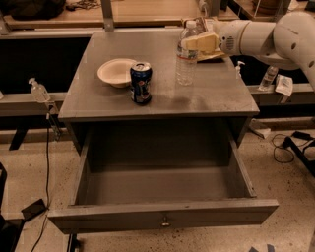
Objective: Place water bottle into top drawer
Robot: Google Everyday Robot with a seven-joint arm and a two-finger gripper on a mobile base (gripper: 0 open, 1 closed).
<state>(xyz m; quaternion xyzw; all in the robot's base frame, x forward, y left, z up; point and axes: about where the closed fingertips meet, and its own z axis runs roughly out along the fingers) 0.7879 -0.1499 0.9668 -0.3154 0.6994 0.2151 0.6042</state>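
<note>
Upright water bottle (pixel 186 66) on counter (pixel 162 98), gripper (pixel 195 43) at its shoulder, reaching from right, hold impossible to tell.

tool (pixel 192 43) at water bottle (pixel 186 69); can (pixel 141 82) left; top drawer (pixel 162 212) below.

Cream gripper (pixel 199 43) at the clear ribbed water bottle (pixel 186 69), blue can (pixel 141 82), white bowl (pixel 113 72), grey top drawer (pixel 162 216).

Lab; workbenches (pixel 147 12), floor cables (pixel 47 172); pincer (pixel 193 43) by water bottle (pixel 186 66).
</note>
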